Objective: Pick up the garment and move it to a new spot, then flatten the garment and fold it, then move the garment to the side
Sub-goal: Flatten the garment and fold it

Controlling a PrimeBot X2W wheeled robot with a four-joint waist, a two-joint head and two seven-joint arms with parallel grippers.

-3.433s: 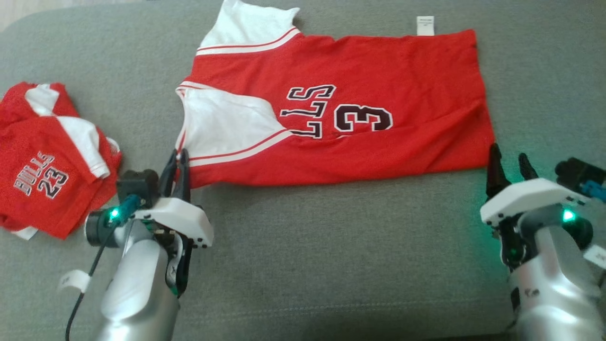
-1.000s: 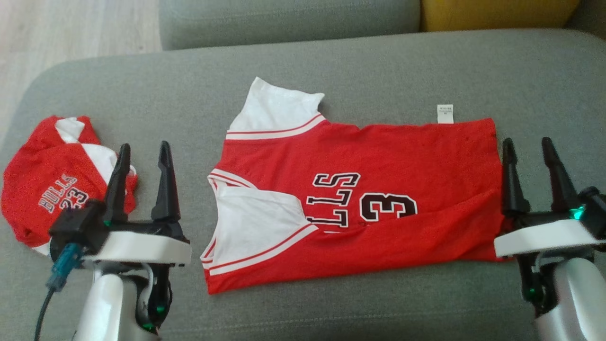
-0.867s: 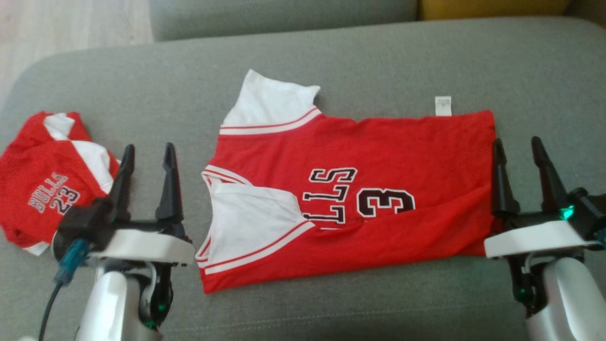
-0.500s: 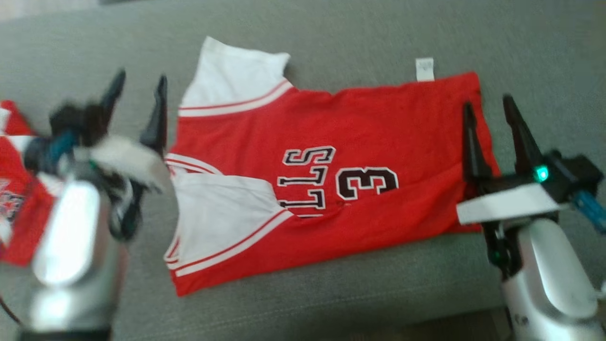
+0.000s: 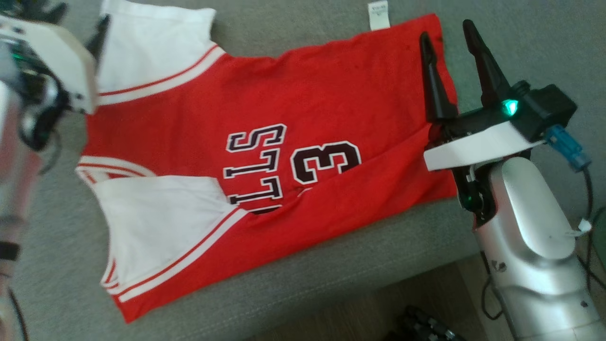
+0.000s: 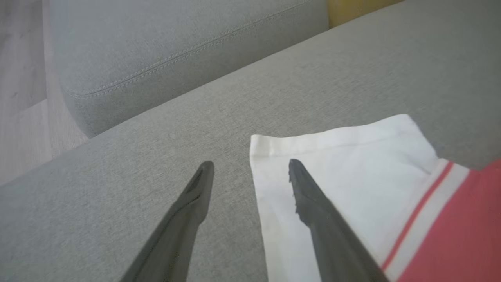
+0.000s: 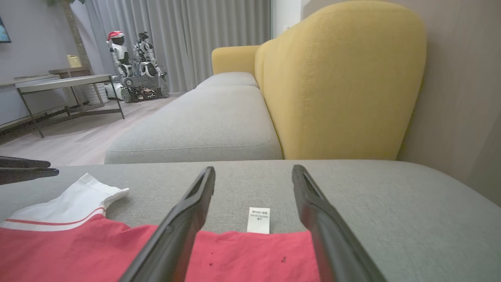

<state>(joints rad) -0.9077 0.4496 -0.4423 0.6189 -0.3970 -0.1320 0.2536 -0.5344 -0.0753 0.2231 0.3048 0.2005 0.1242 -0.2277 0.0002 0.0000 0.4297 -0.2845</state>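
The left pincer (image 6: 250, 164) stood wide open, empty, over the white sleeve (image 6: 352, 156) of the red jersey (image 5: 331, 85) spread on the grey sofa seat (image 5: 293, 293), the right pincer (image 5: 446, 31) likewise over its hem.

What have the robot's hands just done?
The left gripper let go of the jersey at its near corner and moved to its far white sleeve; the right gripper moved to the far hem by the label. Both open. The jersey was drawn nearer the sofa's front edge.

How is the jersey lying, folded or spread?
Folded once lengthwise: the jersey lies flat on the sofa, near edge doubled over, covering part of its lettering.
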